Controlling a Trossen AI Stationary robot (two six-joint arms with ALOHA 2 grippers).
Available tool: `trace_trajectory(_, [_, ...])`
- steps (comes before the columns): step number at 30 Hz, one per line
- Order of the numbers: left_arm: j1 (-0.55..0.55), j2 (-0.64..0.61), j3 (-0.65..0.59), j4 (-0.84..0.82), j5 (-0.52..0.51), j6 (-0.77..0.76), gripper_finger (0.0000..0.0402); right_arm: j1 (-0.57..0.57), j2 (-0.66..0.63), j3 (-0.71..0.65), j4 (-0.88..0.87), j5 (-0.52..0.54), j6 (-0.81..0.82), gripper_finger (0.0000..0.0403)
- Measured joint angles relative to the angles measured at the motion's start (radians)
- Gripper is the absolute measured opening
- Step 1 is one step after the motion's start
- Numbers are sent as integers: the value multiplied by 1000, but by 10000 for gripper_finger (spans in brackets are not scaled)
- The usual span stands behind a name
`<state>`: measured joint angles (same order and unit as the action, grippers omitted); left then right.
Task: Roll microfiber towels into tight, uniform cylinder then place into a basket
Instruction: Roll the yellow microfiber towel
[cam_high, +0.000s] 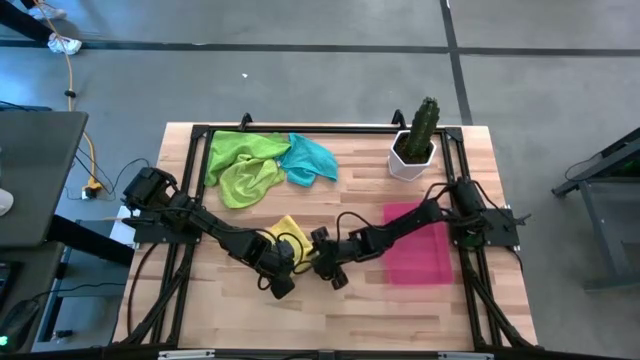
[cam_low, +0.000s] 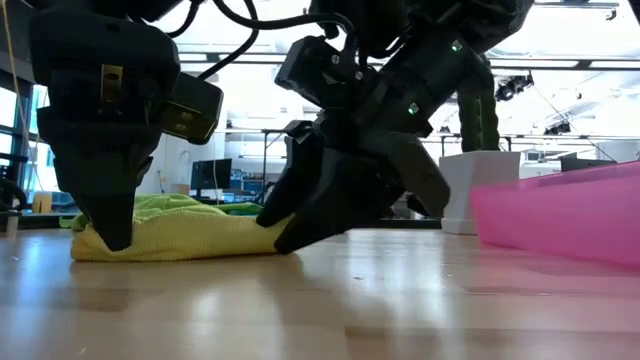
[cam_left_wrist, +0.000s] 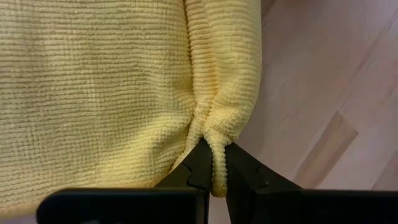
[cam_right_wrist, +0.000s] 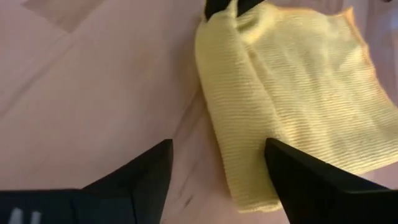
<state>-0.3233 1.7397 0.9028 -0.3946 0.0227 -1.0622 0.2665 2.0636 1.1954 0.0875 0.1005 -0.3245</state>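
High view: the yellow towel (cam_high: 287, 232) is seen near the middle of the table (cam_high: 400, 310), between the two arms, with the left gripper (cam_high: 281, 272) at its near edge and the right gripper (cam_high: 330, 268) just beside it on the side toward the basket (cam_high: 418, 258). In the left wrist view a rolled edge of the yellow towel (cam_left_wrist: 93, 93) is pinched between that arm's jaws, which are pressed together on the fold; the started roll runs straight away from them, so its long axis lies along the left arm's line of reach. In the right wrist view the right arm's jaws are spread wide and hold nothing; the same towel (cam_right_wrist: 292, 106) lies just ahead of them on the table, its rolled edge between the two dark fingers and its flat part off to one side. The far end of that roll is where the left jaws are seen holding. The right jaws are judged to be the free ones for the coming move, facing the roll end-on. The two lime green towels (cam_high: 243, 165) and the teal towel (cam_high: 312, 160) are bunched at the far edge, well apart from both grippers, and the basket appears empty.
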Motion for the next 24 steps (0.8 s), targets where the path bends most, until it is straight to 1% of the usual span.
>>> trace_trajectory(7, [0, 0, 0, 2, 0, 0, 17, -30, 4, 0, 18, -9, -22, 247])
trace_trajectory(12, [0, 0, 0, 3, 0, 0, 17, -49, 33, 3, 27, -48, -21, 247])
trace_trajectory(15, [0, 0, 0, 3, 0, 0, 17, -53, 42, 4, 30, -60, -15, 236])
trace_trajectory(17, [0, 0, 0, 5, 0, 0, 17, -56, 43, 4, 25, -64, -9, 217])
trace_trajectory(19, [0, 0, -1, 13, 2, 8, 17, -60, 45, 4, 24, -74, 10, 188])
trace_trajectory(24, [1, 0, -3, 60, 55, 92, 17, -75, 48, 5, 16, -76, 78, 93])
